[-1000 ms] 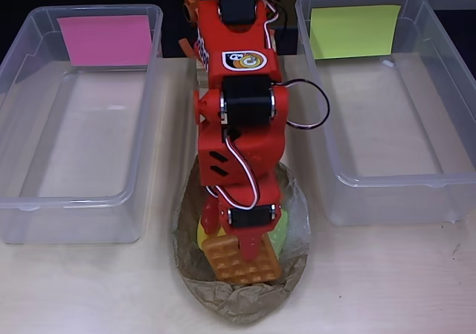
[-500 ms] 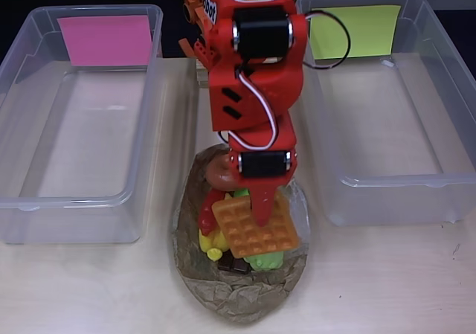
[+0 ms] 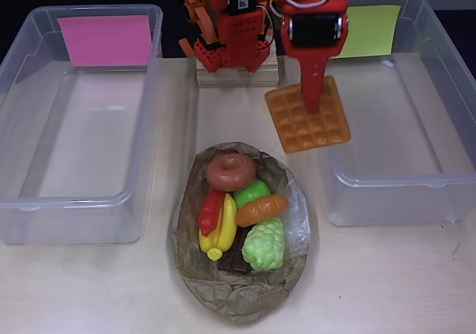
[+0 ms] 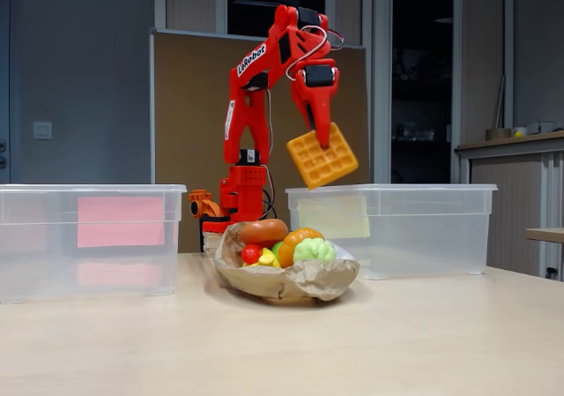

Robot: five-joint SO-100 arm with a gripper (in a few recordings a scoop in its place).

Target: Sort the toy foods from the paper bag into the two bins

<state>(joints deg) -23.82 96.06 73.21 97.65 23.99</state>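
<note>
Nearest the fixed camera, below and left of the jaws, the paper bag (image 4: 286,281) is seen on the table (image 4: 282,352), the donut (image 3: 230,171), banana (image 3: 221,233) and grapes (image 3: 265,245) inside it. Higher, the orange waffle (image 4: 322,155) is clamped in the closed jaws, raised over the left rim of the yellow-green-labelled bin (image 3: 387,103); the pink-labelled bin (image 3: 74,118) is set well left.

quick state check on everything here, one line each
claw: shut on the waffle
waffle: held in the air, tilted, over the left edge of the yellow-green-label bin
pink-label bin: empty
yellow-green-label bin: empty
paper bag: open, on the table
donut: in the bag
chili: in the bag
banana: in the bag
croissant: in the bag
grapes: in the bag
</note>
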